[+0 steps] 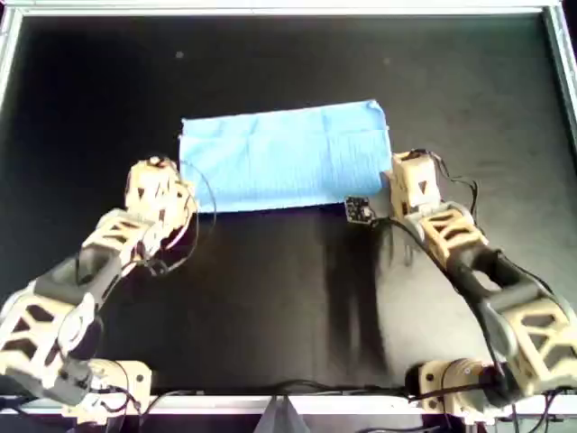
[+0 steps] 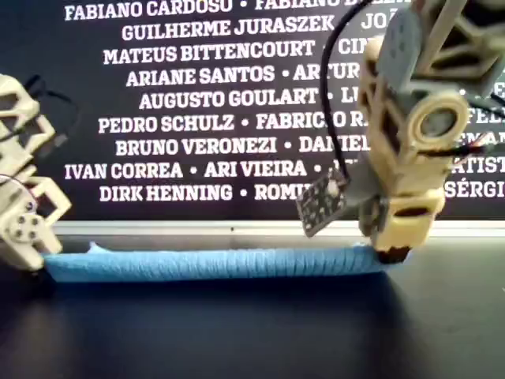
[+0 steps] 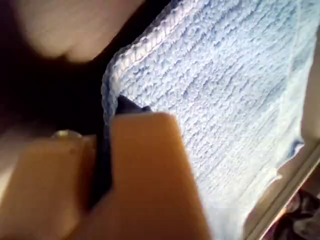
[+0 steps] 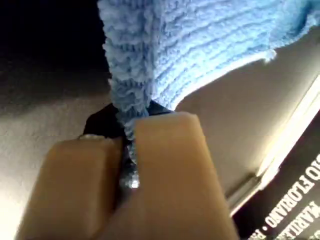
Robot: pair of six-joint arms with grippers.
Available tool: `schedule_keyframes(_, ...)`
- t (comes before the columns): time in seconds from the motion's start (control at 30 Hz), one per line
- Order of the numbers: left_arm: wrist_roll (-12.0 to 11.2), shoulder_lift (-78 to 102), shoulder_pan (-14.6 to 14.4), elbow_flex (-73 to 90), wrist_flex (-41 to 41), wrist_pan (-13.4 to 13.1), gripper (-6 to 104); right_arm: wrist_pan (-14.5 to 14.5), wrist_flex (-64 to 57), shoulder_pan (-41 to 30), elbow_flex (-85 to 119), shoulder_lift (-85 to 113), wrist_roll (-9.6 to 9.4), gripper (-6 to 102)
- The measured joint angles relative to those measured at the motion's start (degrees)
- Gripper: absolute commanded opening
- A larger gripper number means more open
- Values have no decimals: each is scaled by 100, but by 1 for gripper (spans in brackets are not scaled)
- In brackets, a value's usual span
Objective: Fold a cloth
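The light-blue cloth (image 1: 284, 158) lies as a wide folded rectangle on the black table, seen low and flat in the exterior view (image 2: 213, 264). My first gripper (image 1: 180, 192) is at the cloth's left edge in the overhead view. In the first wrist view my first gripper (image 3: 107, 131) is shut on the cloth's (image 3: 225, 100) hemmed corner. My second gripper (image 1: 393, 177) is at the cloth's right edge in the overhead view, low at the cloth's end (image 2: 392, 254). In the second wrist view my second gripper (image 4: 128, 137) is shut on a bunched edge of the cloth (image 4: 200, 45).
A small black circuit board (image 1: 359, 210) hangs beside the second arm, also in the exterior view (image 2: 322, 204). A white frame (image 1: 270, 7) borders the table. A dark banner with white names (image 2: 197, 103) stands behind the far edge. Both arm bases sit at the near edge.
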Motion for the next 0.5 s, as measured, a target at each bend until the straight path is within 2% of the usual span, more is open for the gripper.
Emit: schedule_keyframes(0.5, 0, 932, -44, 800, 0, 44, -2, -26, 0, 18, 1336, 1468, 0, -1)
